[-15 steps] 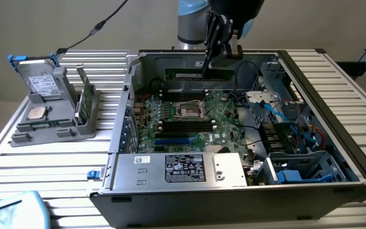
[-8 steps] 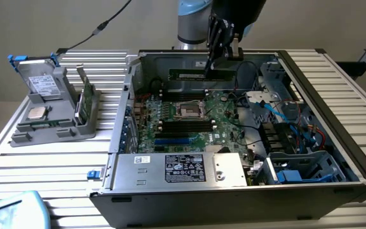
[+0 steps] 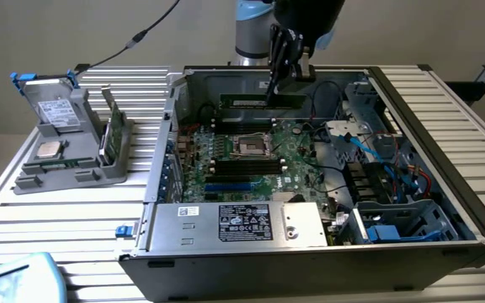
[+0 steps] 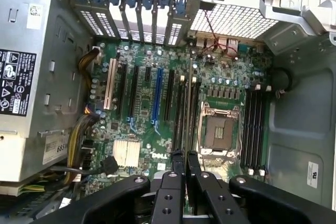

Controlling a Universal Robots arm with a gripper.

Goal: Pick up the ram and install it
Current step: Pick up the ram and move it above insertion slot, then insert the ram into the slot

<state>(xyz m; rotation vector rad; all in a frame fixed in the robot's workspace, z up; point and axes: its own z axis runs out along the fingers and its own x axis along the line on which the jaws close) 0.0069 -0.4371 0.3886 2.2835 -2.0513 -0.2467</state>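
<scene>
Green ram (image 3: 244, 101) level, on edge, seemingly held above motherboard (image 3: 259, 167).

long thin green ram stick (image 3: 242, 101): was matt green board laminate with dull black chips, above the motherboard.
black two-fingered gripper (image 4: 185, 155): its fingers were smooth, black and metal-looking, with a faint sheen and small screw heads.
green circuit-board motherboard (image 3: 297, 170): was matt green; its central socket was bright bare metal, its slots black and blue plastic.
open grey-and-black computer case (image 3: 225, 278): was dull unpainted sheet metal around the motherboard, matt black outside.
grey boxy power supply (image 3: 175, 224): was plain satin metal with a glossy printed label, beside the motherboard.
silvery ribbed table (image 3: 57, 214): was satin metal slats.
grey moulded holder (image 3: 74, 170): was matt plastic, well apart from the motherboard.
</scene>
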